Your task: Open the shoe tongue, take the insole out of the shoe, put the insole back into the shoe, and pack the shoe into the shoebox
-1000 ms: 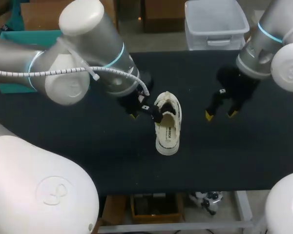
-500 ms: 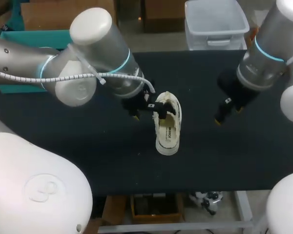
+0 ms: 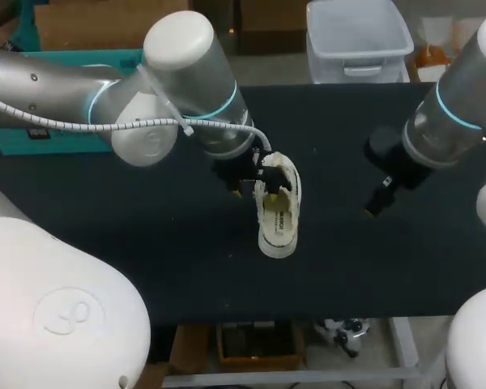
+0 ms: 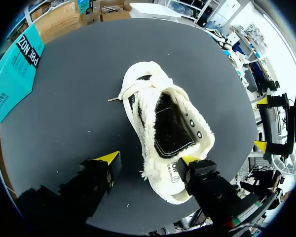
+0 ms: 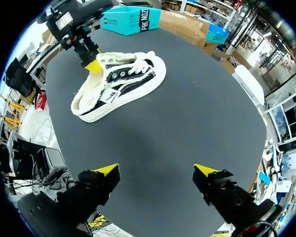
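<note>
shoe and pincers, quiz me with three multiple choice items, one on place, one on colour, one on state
1. Where is the shoe?
A held in the air
B on the table by the left pincer
C off the table

2. The shoe's outside is:
A red
B white
C blue

3. The right pincer is:
A open over bare table
B shut on the shoe
C resting on the shoe

Answers:
1 B, it lies on the black top with the left pincer at its side.
2 B, white fabric with a black lining.
3 A, its jaws stand apart with nothing between, well clear of the shoe.
</note>
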You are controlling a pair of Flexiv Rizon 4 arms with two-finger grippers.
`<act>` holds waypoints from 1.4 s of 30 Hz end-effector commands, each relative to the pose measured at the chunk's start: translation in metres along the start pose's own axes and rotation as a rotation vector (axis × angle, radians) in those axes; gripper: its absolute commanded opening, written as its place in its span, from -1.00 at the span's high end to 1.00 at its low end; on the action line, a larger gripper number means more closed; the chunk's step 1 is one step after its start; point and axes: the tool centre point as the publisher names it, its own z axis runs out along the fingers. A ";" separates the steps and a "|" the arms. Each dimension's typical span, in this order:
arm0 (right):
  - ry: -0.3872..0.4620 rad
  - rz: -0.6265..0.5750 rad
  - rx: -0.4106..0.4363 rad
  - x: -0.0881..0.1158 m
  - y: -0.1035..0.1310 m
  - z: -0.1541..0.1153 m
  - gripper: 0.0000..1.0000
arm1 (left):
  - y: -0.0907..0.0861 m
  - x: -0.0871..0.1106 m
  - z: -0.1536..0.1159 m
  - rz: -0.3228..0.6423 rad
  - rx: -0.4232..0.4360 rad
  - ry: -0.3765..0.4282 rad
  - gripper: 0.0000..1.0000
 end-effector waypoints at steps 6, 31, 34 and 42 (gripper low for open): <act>0.041 -0.029 0.113 -0.011 0.011 0.002 -1.00 | -0.010 0.003 0.022 -0.025 -0.001 -0.052 0.04; 0.080 -0.265 0.196 -0.006 0.031 0.011 -1.00 | -0.011 -0.018 -0.010 0.081 0.051 -0.003 1.00; 0.066 -0.319 0.212 0.000 0.040 0.009 -1.00 | -0.014 -0.028 -0.027 0.116 0.074 0.006 1.00; 0.036 -0.421 0.276 0.014 0.055 0.003 -1.00 | -0.014 -0.046 -0.078 0.282 0.130 0.029 1.00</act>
